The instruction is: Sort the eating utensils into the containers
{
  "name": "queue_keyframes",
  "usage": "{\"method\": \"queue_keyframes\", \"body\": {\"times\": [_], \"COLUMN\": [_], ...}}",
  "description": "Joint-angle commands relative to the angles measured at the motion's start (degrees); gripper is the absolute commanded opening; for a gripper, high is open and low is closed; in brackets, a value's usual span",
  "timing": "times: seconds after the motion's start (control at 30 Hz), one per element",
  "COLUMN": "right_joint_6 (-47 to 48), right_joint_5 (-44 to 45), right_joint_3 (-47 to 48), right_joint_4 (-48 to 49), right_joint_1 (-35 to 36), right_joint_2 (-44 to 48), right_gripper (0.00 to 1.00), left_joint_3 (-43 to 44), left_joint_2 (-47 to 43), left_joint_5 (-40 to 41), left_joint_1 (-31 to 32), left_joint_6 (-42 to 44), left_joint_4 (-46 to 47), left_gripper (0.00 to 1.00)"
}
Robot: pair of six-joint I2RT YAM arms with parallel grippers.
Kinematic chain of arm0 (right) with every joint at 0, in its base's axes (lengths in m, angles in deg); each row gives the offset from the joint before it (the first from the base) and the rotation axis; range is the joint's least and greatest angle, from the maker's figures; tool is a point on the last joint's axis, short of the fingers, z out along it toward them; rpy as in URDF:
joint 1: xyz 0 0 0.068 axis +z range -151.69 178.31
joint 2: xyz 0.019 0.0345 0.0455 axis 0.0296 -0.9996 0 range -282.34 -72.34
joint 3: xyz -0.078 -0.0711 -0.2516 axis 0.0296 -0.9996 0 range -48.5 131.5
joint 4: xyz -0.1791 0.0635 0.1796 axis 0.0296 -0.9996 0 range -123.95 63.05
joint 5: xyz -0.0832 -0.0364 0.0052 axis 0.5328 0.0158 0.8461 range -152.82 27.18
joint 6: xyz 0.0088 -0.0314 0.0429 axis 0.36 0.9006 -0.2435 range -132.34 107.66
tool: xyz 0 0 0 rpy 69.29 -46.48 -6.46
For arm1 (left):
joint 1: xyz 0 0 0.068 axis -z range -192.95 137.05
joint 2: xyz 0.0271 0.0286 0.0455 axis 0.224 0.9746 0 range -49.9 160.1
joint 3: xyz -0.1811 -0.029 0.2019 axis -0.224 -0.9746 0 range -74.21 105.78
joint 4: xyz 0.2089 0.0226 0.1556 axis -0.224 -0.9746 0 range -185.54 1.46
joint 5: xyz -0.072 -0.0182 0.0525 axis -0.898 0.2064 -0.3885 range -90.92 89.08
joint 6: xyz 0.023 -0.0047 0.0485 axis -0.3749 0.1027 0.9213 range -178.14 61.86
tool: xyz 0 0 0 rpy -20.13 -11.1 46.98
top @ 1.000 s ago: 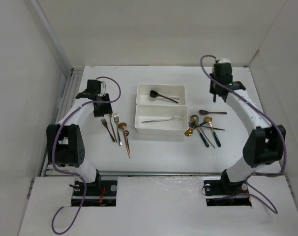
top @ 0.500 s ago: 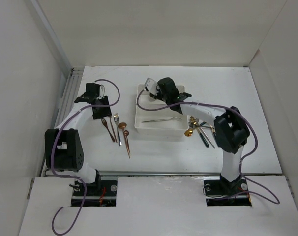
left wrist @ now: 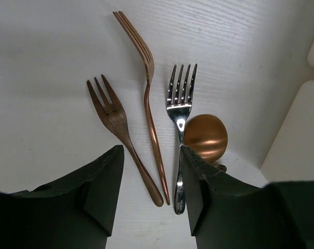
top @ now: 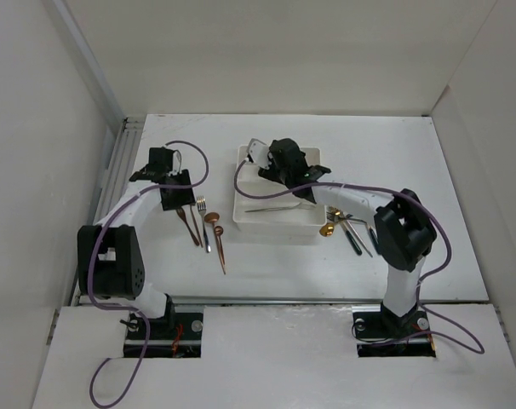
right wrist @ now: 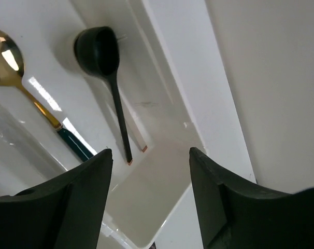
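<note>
My left gripper (top: 174,194) is open and empty, low over the handle ends of three forks. In the left wrist view (left wrist: 151,155) these are a dark brown fork (left wrist: 113,111), a copper fork (left wrist: 149,98) and a silver fork (left wrist: 180,106), with a copper spoon (left wrist: 206,137) beside them. My right gripper (top: 279,164) is open and empty over the far white tray (top: 241,153). Its wrist view (right wrist: 150,153) shows a black spoon (right wrist: 100,49) and a gold spoon with a green handle (right wrist: 9,54) lying in that tray (right wrist: 157,207). The near tray (top: 241,215) holds a silver utensil (top: 279,207).
A pile of gold and green-handled utensils (top: 347,223) lies on the table right of the near tray. The forks and copper spoon (top: 215,234) lie left of it. White walls enclose the table on three sides.
My right arm swung from the back right corner to over the far tray. The copper spoon that lay right of the trays no longer shows there. My left arm has barely moved.
</note>
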Motion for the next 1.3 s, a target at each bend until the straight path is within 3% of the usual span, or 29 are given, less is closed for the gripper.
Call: {"method": "queue_keyframes", "body": {"times": [0.0,0.13,0.2,0.77,0.83,0.9,1.03,1.2,1.27], "right_joint_6": [-5.7,-10.54,-11.68,-18.81,-18.81,-18.81,-18.81,-19.51,-20.65], "right_joint_5": [3.79,4.32,3.8,6.08,6.08,6.6,6.61,6.61,6.61], "right_joint_3": [3.71,3.71,2.66,-7.62,-7.62,-7.1,-7.1,-7.1,-7.1], "right_joint_4": [5.0,5.54,5.54,6.59,6.59,6.59,6.59,6.59,7.12], "right_joint_1": [-0.39,-0.92,-0.92,-4.87,-5.4,-5.4,-5.93,-5.93,-5.93], "right_joint_2": [4.31,7.38,9.84,24.96,25.76,26.98,28.22,30.07,30.77], "right_gripper": [0.67,0.67,0.67,0.68,0.68,0.68,0.68,0.68,0.68], "left_joint_3": [-0.69,0.01,0.8,0.98,1.51,2.73,3.8,10.19,17.3], "left_joint_2": [1.91,6.57,8.24,15.54,17.56,18.7,19.23,17.04,15.64], "left_joint_5": [-1.74,-1.74,-0.86,1.69,1.69,1.69,2.31,5.55,5.56], "left_joint_1": [-0.37,-0.37,-0.37,1.56,1.56,1.56,1.56,0.33,0.33], "left_joint_6": [-0.38,-0.91,-0.91,-0.38,-0.38,-0.38,-0.38,1.37,2.6], "left_joint_4": [0.41,0.41,0.41,1.55,1.55,1.02,-0.29,-3.36,-5.29], "left_gripper": [0.43,0.37,0.28,0.27,0.23,0.03,0.0,0.0,0.0]}}
